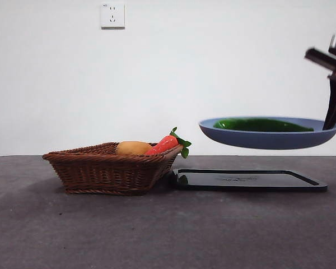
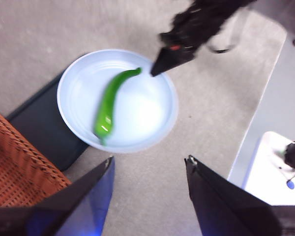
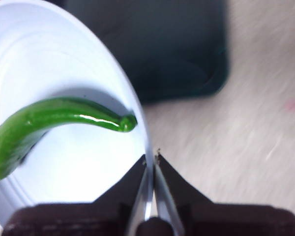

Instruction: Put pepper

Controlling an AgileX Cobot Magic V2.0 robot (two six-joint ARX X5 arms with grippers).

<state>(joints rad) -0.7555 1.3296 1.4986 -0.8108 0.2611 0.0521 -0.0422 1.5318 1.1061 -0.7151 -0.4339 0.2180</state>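
Observation:
The long glossy green pepper [image 1: 260, 125] lies in a pale blue plate [image 1: 269, 139] held in the air above the black tray [image 1: 249, 180]. My right gripper [image 3: 151, 160] is shut on the plate's rim [image 3: 137, 128]; it enters the front view at the right edge [image 1: 335, 115]. The pepper [image 3: 49, 120] curves across the plate, its stem end near the right gripper. My left gripper [image 2: 148, 162] is open and empty, above the table, with plate [image 2: 147, 105] and pepper [image 2: 109, 103] beyond it.
A brown wicker basket [image 1: 109, 171] stands left of the tray, holding a red-orange vegetable with green leaves [image 1: 167, 144] and a yellow-orange item [image 1: 133, 148]. The basket's corner [image 2: 17, 167] shows in the left wrist view. A white wall socket [image 1: 112, 15] is behind.

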